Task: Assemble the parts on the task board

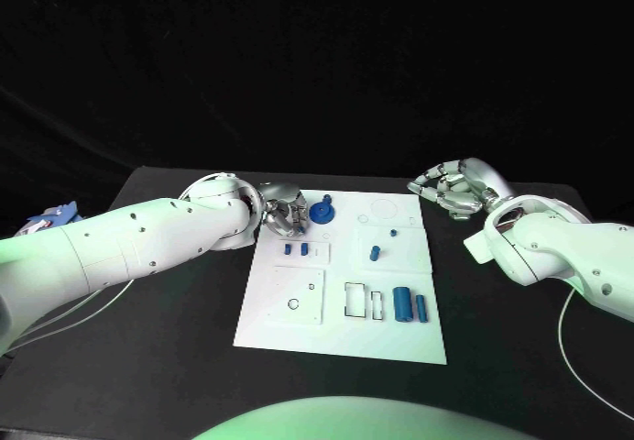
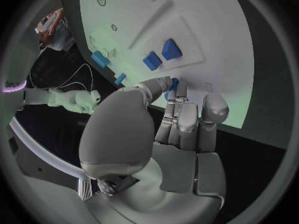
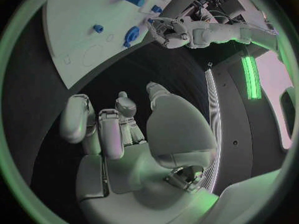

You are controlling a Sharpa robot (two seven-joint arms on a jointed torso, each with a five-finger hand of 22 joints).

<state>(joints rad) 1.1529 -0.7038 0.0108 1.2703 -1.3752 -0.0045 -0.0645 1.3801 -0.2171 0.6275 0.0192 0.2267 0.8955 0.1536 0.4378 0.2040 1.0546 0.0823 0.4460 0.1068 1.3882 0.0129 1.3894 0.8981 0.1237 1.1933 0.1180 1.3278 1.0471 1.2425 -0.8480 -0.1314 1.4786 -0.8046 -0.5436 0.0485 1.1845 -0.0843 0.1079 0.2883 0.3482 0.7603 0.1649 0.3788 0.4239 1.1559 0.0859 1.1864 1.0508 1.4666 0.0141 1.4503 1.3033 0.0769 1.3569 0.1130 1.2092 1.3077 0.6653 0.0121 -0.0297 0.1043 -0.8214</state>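
Left hand (image 1: 283,218) is the one I am working with: it sits over the far left part of the white board (image 1: 397,335), fingers curled down toward the surface. From my left wrist camera the fingertips (image 2: 167,84) reach a small blue piece (image 2: 173,86) and seem to touch or pinch it, but they cover most of it, so I cannot tell whether it is truly held. Just beside that hand, on its right, lies the round blue disc (image 1: 323,214). Slightly nearer me sit two small blue blocks (image 1: 296,247), close under the hand.

Moving right along the board, a short blue peg (image 1: 376,253) lies near the middle, and two blue cylinders (image 1: 411,305) lie side by side at the near right, their long axes running away from me, next to an open rectangular slot (image 1: 358,300).

Right hand (image 1: 453,190) hovers off the board's far right corner, well apart from every piece, fingers curled in with nothing in them.

I judge the next move belongs to the left arm, since the far-left pieces lie right at its fingertips, while the cylinders are nearer the right arm
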